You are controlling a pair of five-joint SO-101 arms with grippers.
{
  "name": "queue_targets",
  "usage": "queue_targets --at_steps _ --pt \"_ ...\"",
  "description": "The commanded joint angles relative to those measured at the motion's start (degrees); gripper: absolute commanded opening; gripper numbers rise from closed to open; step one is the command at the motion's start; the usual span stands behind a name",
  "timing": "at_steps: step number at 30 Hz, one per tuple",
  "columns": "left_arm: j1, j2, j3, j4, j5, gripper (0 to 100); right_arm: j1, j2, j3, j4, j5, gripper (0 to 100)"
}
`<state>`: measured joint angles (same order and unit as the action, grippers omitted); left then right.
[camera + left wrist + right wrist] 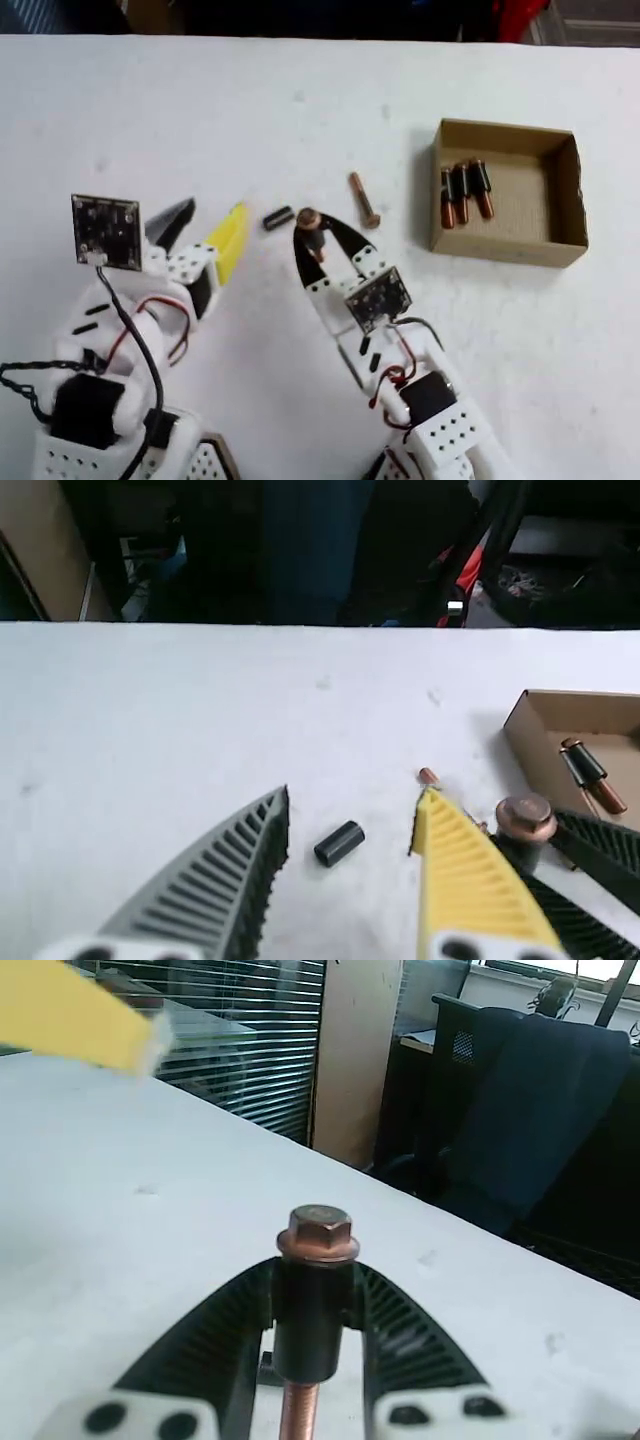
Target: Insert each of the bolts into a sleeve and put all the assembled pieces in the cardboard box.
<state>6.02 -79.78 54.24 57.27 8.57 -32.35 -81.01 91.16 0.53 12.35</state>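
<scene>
Bolt (318,1232) upright in sleeve (312,1325), head up

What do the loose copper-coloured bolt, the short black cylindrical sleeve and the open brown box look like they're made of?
Loose copper-coloured bolt: probably metal with a copper-like plating or coating, judging by its even reddish sheen.
Short black cylindrical sleeve: smooth and slightly glossy, so likely plastic or rubber, though blackened metal is possible.
Open brown box: cardboard, with a matte surface and thin folded walls.

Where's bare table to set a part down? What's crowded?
Free: the far strip of table beyond the parts, and the near patch between cardboard box and right arm. Crowded: the centre, where loose sleeve, loose bolt and both arms' jaws cluster.
</scene>
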Motion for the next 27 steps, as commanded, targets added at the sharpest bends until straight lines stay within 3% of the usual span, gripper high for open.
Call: queue_targets --at_steps 1,6,11,15,20,27 --pt "-1.6 -0.3 -2.6 4.0 -0.5 22 1.1 -1.0 -1.4 0.1 0.5 1.7" --pt "-1.5 -0.3 -2.5 9.4 -0.5 21 5.8 -1.5 -1.8 1.7 0.2 1.7" --pt "-1.5 -0.3 -2.4 10.8 -0.8 2 6.5 -1.5 -1.8 1.8 0.5 1.7" --pt "-1.5 -0.3 1.8 11.7 -0.9 6 7.9 -1.5 -4.4 5.7 0.5 1.7" --pt "-1.6 -0.3 6.6 11.7 -1.1 2 10.9 -1.4 -13.6 20.1 0.5 1.7" --pt "-1.6 -0.3 7.4 13.0 -2.5 2 16.6 -0.9 -22.3 31.3 0.5 1.7"
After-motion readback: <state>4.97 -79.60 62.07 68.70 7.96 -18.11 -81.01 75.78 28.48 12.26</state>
